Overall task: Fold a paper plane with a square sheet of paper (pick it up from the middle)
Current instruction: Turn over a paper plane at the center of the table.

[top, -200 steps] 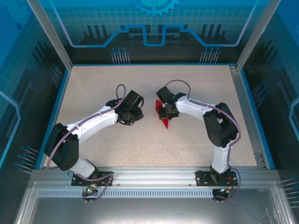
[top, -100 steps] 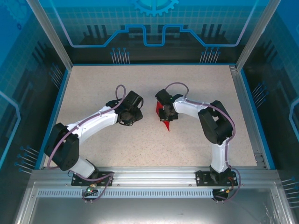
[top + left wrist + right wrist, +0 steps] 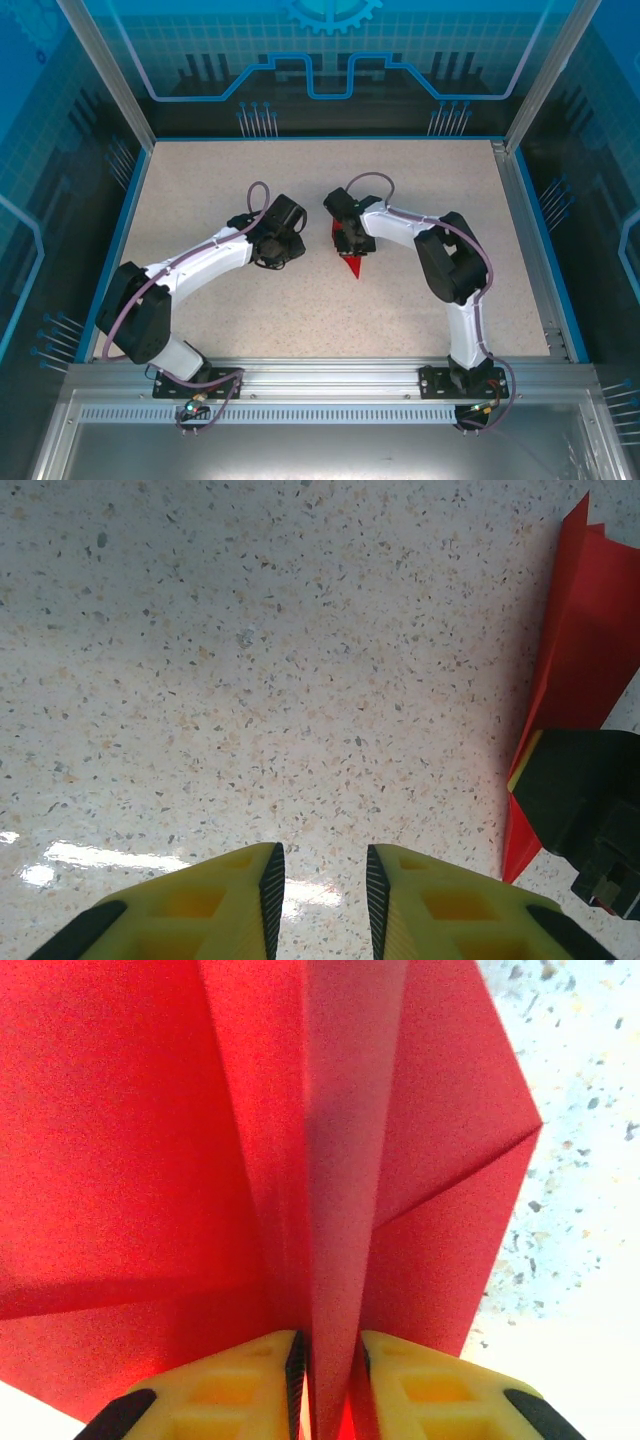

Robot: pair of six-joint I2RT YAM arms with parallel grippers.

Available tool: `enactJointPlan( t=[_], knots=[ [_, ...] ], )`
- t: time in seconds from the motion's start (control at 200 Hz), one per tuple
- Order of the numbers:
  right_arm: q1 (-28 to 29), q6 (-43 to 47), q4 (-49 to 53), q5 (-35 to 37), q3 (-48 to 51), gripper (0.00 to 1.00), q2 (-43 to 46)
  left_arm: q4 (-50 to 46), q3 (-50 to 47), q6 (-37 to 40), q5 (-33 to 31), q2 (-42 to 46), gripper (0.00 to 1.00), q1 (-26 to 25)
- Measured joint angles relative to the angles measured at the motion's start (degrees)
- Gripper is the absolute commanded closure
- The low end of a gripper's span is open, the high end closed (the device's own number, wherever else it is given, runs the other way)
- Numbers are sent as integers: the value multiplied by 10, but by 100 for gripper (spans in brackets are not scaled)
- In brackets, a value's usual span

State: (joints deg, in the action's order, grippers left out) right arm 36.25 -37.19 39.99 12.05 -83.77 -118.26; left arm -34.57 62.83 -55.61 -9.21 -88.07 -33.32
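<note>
Along the left we see a translucent blue wall panel [image 3: 40, 200] printed with circuit-like lines, and a slanted aluminium frame post [image 3: 105, 70] rising beside it. Inside a thin blue rim [image 3: 122, 235] lies the speckled beige tabletop [image 3: 200, 180], glossy enough to throw a white streak of glare [image 3: 100, 858] in the left wrist view. The white left arm [image 3: 200, 262] reaches toward the middle of the table. Its left gripper [image 3: 322, 870] hovers over bare surface with its yellow fingers a little apart and nothing between them. Just to the right is the paper plane [image 3: 352, 264], a narrow pointed dart of thin bright red paper with a centre crease. From above we cannot quite tell whether its tip touches the table. The right gripper [image 3: 327, 1355] is opening around that crease, its fingers loose on either side of the fold. The white right arm [image 3: 400, 228] bends back toward the near edge, and a ribbed aluminium rail [image 3: 535, 250] borders the table on the right.
</note>
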Motion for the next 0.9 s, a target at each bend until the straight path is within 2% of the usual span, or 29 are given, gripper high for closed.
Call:
enactJointPlan(
  t=[0.24,0.635,0.72,0.9],
  knots=[
    [14,-1,19,15,-29,75,-14,0,0,0,0,-2,68,2],
    [13,0,23,10,-38,71,-26,0,0,0,7,-18,68,2],
    [12,-5,22,10,-38,65,-28,0,0,0,7,-18,68,2],
    [12,-14,21,8,-38,61,-28,0,0,0,7,-18,68,2]
  ],
)
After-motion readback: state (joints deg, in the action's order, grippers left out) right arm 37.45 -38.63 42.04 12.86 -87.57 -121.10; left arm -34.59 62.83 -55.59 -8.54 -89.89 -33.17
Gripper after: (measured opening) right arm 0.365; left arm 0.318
